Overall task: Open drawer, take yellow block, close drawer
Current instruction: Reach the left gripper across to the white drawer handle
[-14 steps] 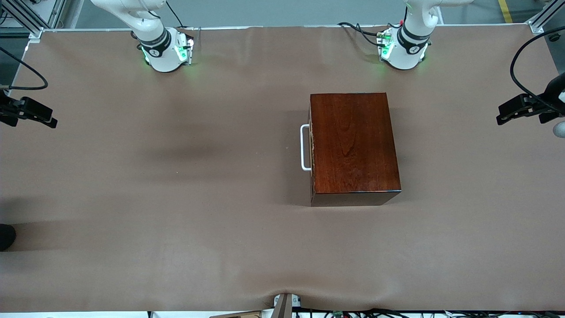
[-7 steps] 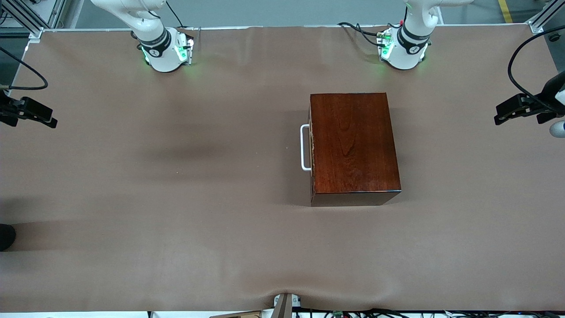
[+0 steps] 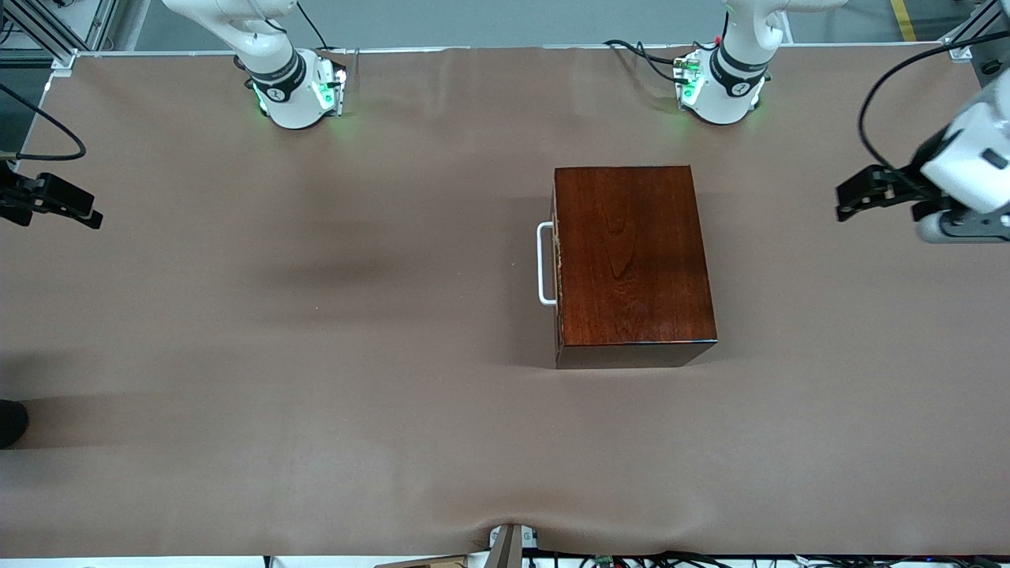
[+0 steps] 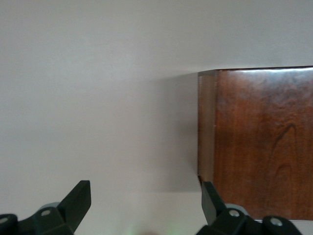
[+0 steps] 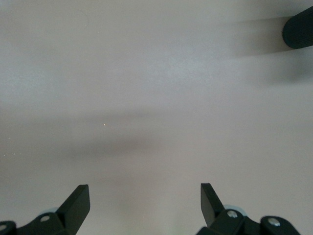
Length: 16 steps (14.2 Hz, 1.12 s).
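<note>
Drawer [image 3: 558,264] of the glossy dark reddish-brown wooden box [image 3: 631,256] sits pushed in, only its front edge showing, and we see no yellow block. Going from the right arm's end of the brown-covered table [image 3: 316,315], we find the right gripper [image 3: 71,209] hovering over the table edge, fingers [image 5: 78,200] spread wide and empty. Next comes the white U-shaped bar handle [image 3: 544,264], facing that end. Over the left arm's end hangs the left gripper [image 3: 856,197], fingers [image 4: 80,198] wide apart, holding nothing, well apart from the box.
</note>
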Available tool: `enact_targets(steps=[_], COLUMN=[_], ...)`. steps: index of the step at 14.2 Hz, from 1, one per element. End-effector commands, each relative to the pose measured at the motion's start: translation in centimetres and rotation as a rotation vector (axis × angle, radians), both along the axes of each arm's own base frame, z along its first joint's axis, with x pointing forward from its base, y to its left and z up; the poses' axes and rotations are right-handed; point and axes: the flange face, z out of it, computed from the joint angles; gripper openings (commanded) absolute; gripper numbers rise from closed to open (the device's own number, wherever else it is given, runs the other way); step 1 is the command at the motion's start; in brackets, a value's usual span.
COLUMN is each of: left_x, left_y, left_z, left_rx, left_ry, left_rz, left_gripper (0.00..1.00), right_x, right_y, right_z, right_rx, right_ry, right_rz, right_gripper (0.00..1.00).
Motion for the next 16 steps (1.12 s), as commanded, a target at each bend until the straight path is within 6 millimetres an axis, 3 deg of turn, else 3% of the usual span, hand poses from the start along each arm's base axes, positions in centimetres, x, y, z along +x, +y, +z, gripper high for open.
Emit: enact_targets(steps=[1, 5, 9, 11, 16], left_x=[0.4, -0.5, -1.0, -1.9, -4.3], left_y=[-3.3, -10.3, -15.5, -19.9, -28.8], left_z=[-1.0, -2.2, -4.0, -5.5, -8.2], left_rx=[-0.012, -0.004, -0.002, -0.002, -0.026], left_ry=[0.004, 0.008, 0.005, 0.004, -0.033], left_rz=[0.036, 0.078, 0.122, 0.112, 0.102], left_gripper=[1.00, 1.00, 1.00, 1.00, 1.00], right_x=[-0.3, -0.3, -0.3, -0.3, -0.3], right_y=[-0.1, 0.0, 0.0, 0.0, 0.0], right_z=[0.2, 0.2, 0.2, 0.2, 0.2], right_rx=[0.001, 0.001, 0.001, 0.001, 0.001], right_ry=[0.001, 0.001, -0.001, 0.001, 0.001], right_rz=[0.008, 0.009, 0.009, 0.011, 0.009], right_gripper=[1.00, 1.00, 1.00, 1.00, 1.00])
